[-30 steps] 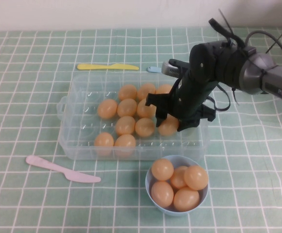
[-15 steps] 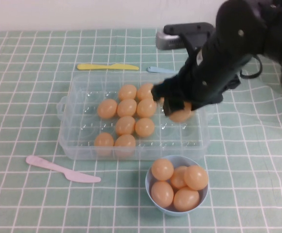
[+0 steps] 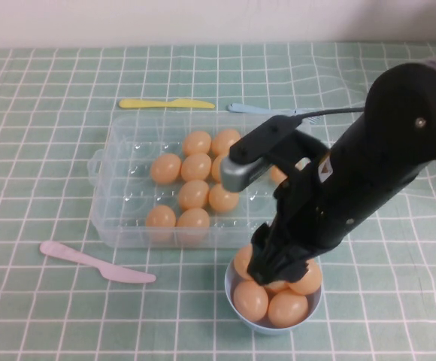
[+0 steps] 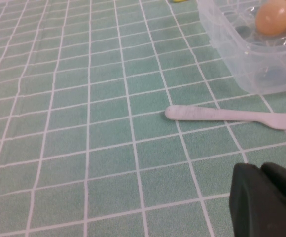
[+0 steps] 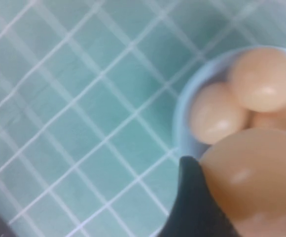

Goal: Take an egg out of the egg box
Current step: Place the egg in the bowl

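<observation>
The clear plastic egg box (image 3: 110, 213) stands mid-table with several orange-tan eggs (image 3: 194, 194) in its dimples. My right gripper (image 3: 280, 265) hangs over the light-blue bowl (image 3: 229, 292), just in front of the box. It holds an egg (image 5: 261, 182), which presses against its black finger (image 5: 192, 202) in the right wrist view, above the eggs lying in the bowl. In the high view the arm hides that held egg. My left gripper (image 4: 268, 197) is shut with nothing in it, above the cloth, well away from the box.
A pink plastic knife (image 3: 90, 263) lies on the checked green cloth in front of the box's left end. A yellow knife (image 3: 165, 104) and a small blue utensil (image 3: 240, 108) lie behind the box. The bowl holds several eggs (image 3: 251, 299).
My right arm has lifted an egg out of the box and swung toward the near side; it now hangs over the blue bowl. The left gripper has not moved.
</observation>
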`<state>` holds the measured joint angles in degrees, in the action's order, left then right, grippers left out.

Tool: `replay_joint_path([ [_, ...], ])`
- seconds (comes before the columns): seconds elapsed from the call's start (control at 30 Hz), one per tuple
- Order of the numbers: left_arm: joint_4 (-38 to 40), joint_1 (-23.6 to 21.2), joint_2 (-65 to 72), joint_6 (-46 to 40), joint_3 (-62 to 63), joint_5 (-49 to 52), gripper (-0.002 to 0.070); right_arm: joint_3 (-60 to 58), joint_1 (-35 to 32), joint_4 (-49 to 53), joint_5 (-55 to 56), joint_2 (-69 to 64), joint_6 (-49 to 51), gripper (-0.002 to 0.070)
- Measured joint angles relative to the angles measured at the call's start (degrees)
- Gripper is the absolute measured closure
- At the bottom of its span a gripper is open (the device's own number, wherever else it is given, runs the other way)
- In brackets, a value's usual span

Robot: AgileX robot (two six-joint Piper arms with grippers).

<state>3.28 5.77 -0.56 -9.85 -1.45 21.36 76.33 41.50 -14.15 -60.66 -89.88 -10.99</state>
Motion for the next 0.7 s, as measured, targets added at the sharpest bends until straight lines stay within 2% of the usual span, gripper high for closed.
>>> replay_joint_path([
  [0.4,0.0,0.0,0.0,0.0,0.0,0.0,0.0678,-0.05,3.84,-3.06,1.14,-5.79,-3.36,0.0298],
  [0.7,0.0,0.0,0.0,0.0,0.0,0.0,0.0678,-0.05,3.84,1.72,0.78,-7.15,-3.36,0.0298],
])
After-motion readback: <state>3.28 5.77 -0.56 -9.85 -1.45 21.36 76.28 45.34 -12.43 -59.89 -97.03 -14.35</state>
